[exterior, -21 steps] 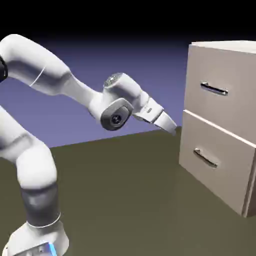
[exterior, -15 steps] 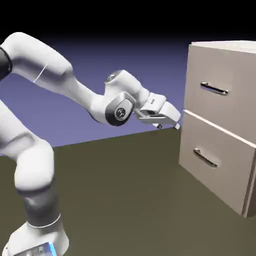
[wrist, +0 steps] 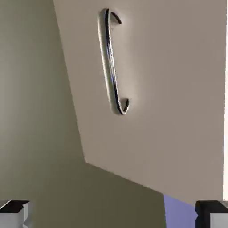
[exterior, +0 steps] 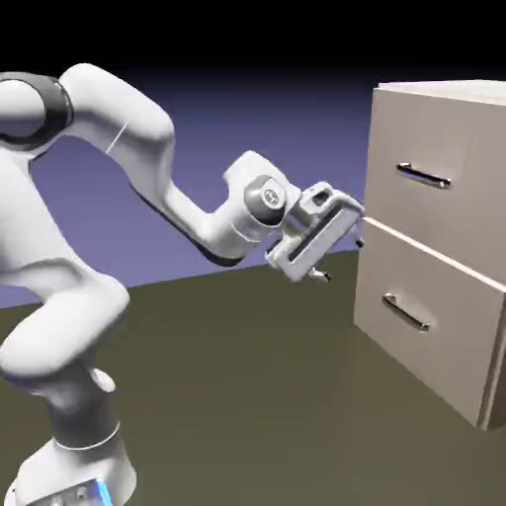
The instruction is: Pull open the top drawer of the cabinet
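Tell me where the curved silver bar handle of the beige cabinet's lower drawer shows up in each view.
Exterior view: handle right of centre, below mid-height.
Hand view: handle upper middle, running nearly upright.
Shared landmark: that drawer's bright top edge, along the hand view's right border.

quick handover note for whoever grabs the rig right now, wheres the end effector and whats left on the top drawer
End effector: open, empty, in front of the pale beige two-drawer cabinet, lower than the top handle.
Job's things: flat beige top drawer front with thin silver bar handle, above the matching lower drawer.
Done: nothing on the drawer; it looks closed, handle not gripped.
Left: reach the top handle, grip it, pull the drawer open.
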